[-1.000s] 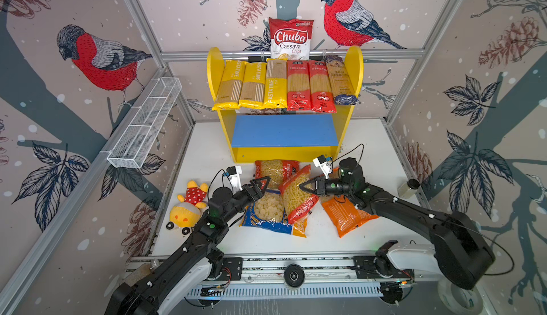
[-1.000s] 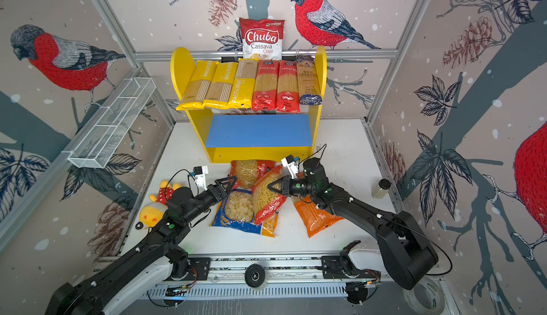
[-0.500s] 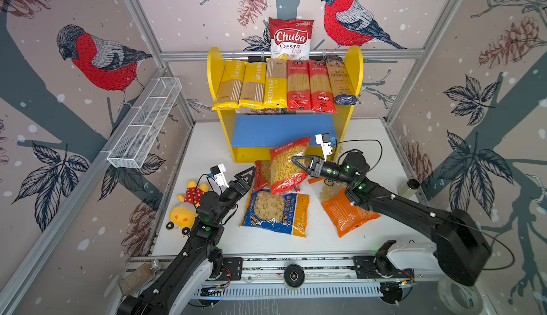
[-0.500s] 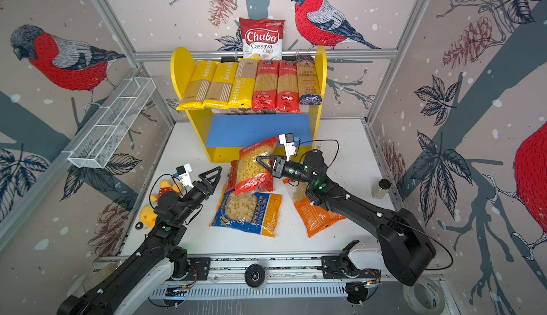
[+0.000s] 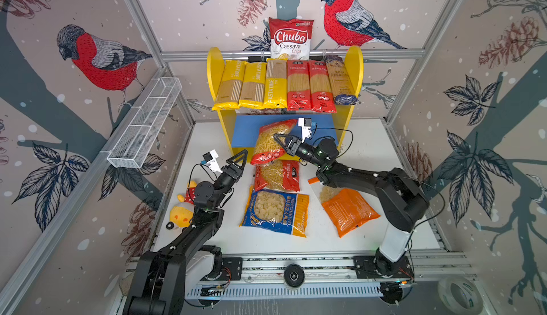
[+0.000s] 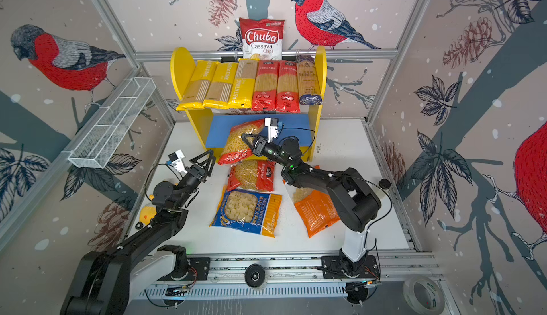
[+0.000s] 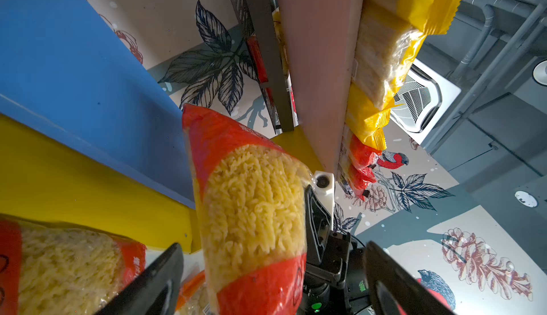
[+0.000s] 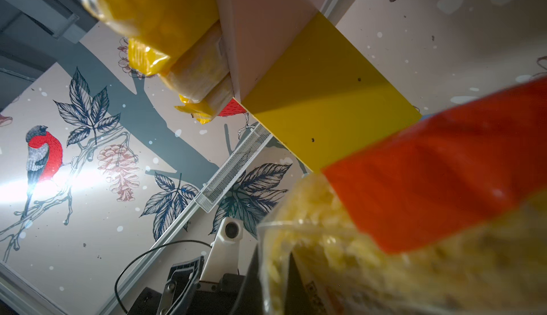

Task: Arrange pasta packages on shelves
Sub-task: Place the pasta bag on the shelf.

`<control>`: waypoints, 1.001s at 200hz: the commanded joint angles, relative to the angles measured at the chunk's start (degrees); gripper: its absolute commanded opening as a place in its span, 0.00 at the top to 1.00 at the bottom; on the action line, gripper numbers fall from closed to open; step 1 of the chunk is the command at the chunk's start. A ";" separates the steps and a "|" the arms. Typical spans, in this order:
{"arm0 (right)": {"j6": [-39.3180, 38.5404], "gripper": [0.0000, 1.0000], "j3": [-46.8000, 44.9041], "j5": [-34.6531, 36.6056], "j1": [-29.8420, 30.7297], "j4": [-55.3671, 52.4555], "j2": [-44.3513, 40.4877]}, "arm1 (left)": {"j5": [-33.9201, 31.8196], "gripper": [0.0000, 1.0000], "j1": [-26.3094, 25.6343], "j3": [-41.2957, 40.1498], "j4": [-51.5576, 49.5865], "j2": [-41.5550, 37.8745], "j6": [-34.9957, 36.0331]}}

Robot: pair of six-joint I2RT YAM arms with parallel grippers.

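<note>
Spaghetti packs (image 5: 284, 84), six of them, already fill the pink upper board of the yellow rack (image 5: 353, 71); the blue lower board (image 5: 245, 130) is bare; three short-pasta bags lie on the white table (image 5: 340, 248) in front. The right gripper (image 5: 279, 140) is clenched on a red fusilli bag (image 5: 270, 139), lifted and tilted before the lower board, its clear window showing yellow spirals between red bands. The left gripper (image 5: 241, 158) hangs released beside it, grasping nothing.

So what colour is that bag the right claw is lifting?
The lifted bag is clear with red bands at both ends, showing yellow pasta; the left wrist view shows it best.
</note>
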 commanded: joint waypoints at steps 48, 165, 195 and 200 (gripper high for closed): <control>12.40 0.76 8.66 2.31 -4.69 -10.36 11.30 | -1.84 0.06 0.52 1.45 -5.60 4.29 9.59; 12.14 0.43 4.00 -0.96 -5.01 -29.18 4.89 | -0.18 0.18 -4.81 7.43 4.86 21.38 8.49; 11.62 0.41 1.29 -2.46 -4.57 -28.89 3.38 | 0.64 0.27 -5.25 10.49 6.93 26.79 7.87; 11.57 0.40 0.61 -2.60 -4.38 -28.40 3.06 | 0.80 0.30 -5.34 11.09 7.20 27.60 7.75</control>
